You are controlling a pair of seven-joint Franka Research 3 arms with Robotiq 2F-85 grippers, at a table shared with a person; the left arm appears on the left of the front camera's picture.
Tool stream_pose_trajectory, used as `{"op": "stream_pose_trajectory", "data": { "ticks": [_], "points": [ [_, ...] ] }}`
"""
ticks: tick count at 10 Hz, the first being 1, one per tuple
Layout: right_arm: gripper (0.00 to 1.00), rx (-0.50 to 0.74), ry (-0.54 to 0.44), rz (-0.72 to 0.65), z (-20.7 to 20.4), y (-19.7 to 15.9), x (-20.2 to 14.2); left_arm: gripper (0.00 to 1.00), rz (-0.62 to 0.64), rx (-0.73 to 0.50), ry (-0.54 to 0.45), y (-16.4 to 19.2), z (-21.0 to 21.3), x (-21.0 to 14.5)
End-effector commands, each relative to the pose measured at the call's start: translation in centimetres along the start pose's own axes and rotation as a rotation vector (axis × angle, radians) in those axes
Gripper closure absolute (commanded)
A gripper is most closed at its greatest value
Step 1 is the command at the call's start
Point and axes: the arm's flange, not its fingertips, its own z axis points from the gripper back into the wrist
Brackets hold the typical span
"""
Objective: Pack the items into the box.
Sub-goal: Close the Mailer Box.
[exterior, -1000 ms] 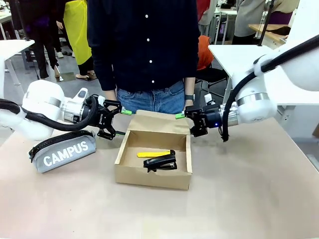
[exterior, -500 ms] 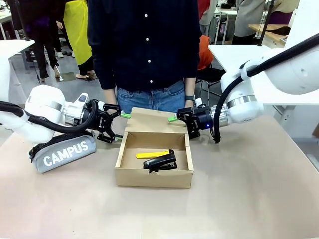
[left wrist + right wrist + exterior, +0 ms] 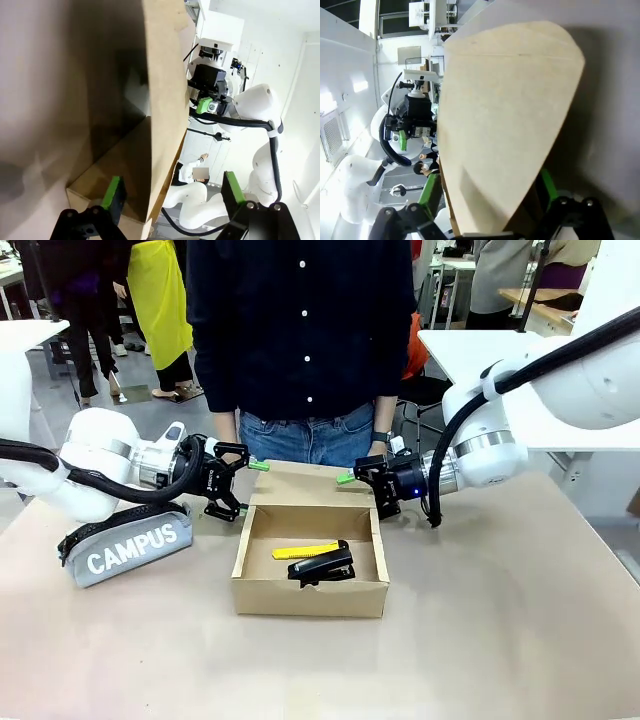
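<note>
Beige table (image 3: pixel 500 640) I'm working over, open brown cardboard box (image 3: pixel 310 598) at its middle, grey CAMPUS pouch (image 3: pixel 125 545) on my left

Box (image 3: pixel 310 598) is plain brown cardboard, no print. Utility knife (image 3: pixel 303 551) is yellow with a black end, stapler (image 3: pixel 322 568) all black. Pouch (image 3: pixel 128 546) is grey, white "CAMPUS" lettering, black trim. Left gripper (image 3: pixel 248 488) and right gripper (image 3: pixel 364 495) are black with bright green pads (image 3: pixel 259 465). Table (image 3: pixel 500 620) is pale pinkish-tan. Person's shirt (image 3: pixel 300 330) is dark with white buttons.
</note>
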Motion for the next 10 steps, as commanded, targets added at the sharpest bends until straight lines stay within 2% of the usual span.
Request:
{"op": "stream_pose_trajectory", "data": {
  "ticks": [1, 6, 10],
  "points": [
    [0.0, 0.009, -0.003, 0.003, 0.2, 0.9, -0.6, 0.0, -0.035, -0.038, -0.002, 0.2, -0.6, 0.5],
    [0.0, 0.052, 0.006, 0.093, 3.2, 4.8, -1.9, 0.0, -0.099, -0.047, 0.058, -1.5, -2.9, 0.6],
    [0.0, 0.076, 0.017, 0.223, 4.4, 7.5, -2.8, 0.0, -0.232, -0.117, 0.066, -6.1, -2.9, -1.9]
  ]
}}
